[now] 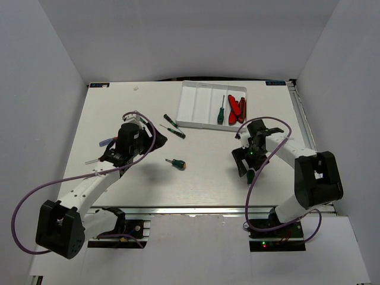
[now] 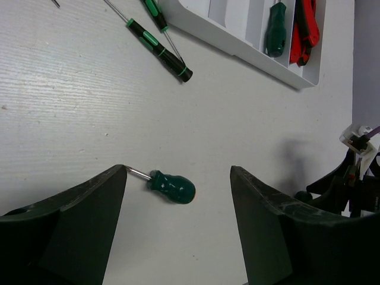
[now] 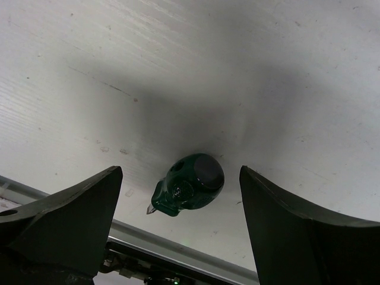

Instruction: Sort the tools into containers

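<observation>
Tools are split between the tray and the bare tabletop. The white tray [image 1: 190,107] sits at the far edge, right of centre, with four long compartments divided by raised ridges. A green-handled screwdriver [image 1: 220,111] lies lengthwise in the third compartment from the left, and the red-and-black utility knives [image 1: 237,108] lie in the rightmost one.

Near the tray's near left corner, two slim green-and-black screwdrivers [image 2: 159,49] lie on the table, close together, with thin shafts and banded handles. A tiny blue-handled screwdriver [image 1: 107,142] lies further left, just beside the left arm's wrist.

Near the middle of the table lies a stubby screwdriver [image 2: 172,187], with a bulbous dark green handle and a short bright shaft pointing left. The left gripper [image 2: 178,172] hangs to the left of it and further back, with its fingers spread wide and nothing between them. It is well above the tabletop.

A second stubby green handle [image 3: 191,187] rests on the table close to the near edge on the right. It is seen almost end-on, glossy and rounded, with a small metal tip showing. The right gripper [image 3: 179,173] frames it, fingers wide apart and holding nothing
</observation>
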Robot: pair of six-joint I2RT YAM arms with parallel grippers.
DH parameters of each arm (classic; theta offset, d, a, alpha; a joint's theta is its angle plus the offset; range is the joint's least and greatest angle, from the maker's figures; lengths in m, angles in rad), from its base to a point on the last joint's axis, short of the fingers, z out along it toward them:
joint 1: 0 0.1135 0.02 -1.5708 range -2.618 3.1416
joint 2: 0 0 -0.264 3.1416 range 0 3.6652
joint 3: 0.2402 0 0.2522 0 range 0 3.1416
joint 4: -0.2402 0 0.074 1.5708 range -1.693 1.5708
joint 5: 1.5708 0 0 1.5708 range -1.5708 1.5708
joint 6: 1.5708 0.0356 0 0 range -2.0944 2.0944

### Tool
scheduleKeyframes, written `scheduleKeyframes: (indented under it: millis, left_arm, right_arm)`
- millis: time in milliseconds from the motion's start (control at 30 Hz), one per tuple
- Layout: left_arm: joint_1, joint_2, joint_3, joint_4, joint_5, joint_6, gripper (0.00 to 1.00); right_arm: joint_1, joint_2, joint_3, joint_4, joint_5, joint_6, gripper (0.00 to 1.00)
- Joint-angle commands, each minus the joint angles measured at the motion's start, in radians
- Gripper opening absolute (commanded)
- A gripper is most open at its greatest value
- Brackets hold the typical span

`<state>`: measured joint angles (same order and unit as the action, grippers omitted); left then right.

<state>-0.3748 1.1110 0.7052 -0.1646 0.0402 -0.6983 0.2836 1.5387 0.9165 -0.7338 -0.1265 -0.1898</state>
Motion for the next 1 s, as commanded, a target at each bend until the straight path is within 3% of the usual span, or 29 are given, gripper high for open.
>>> scheduleKeyframes:
  millis: [0, 400, 700, 900, 967]
  left_arm:
    - [0.002, -0.046, -0.022, -0.007, -0.01, -0.01, 0.82]
    - [0.002, -0.08, -0.039, -0.018, -0.019, -0.02, 0.82]
    - [0.002, -0.048, -0.029, -0.001, -0.013, -0.013, 0.82]
    - [0.002, -0.019, -0.019, 0.008, -0.006, -0.01, 0.82]
    - [0.002, -0.013, -0.016, 0.011, -0.005, -0.007, 0.82]
  right_arm:
    - [-0.003, 0.023, 0.019, -0.026, 0.03, 0.019, 0.86]
    - [-0.001, 0.109, 0.048, -0.064, 0.03, 0.029, 0.76]
    - [-0.001, 0.116, 0.07, -0.087, 0.021, 0.018, 0.57]
    - [-0.001, 0.135, 0.09, -0.113, -0.012, 0.003, 0.36]
    - [-0.001, 0.142, 0.102, -0.124, -0.025, -0.003, 0.36]
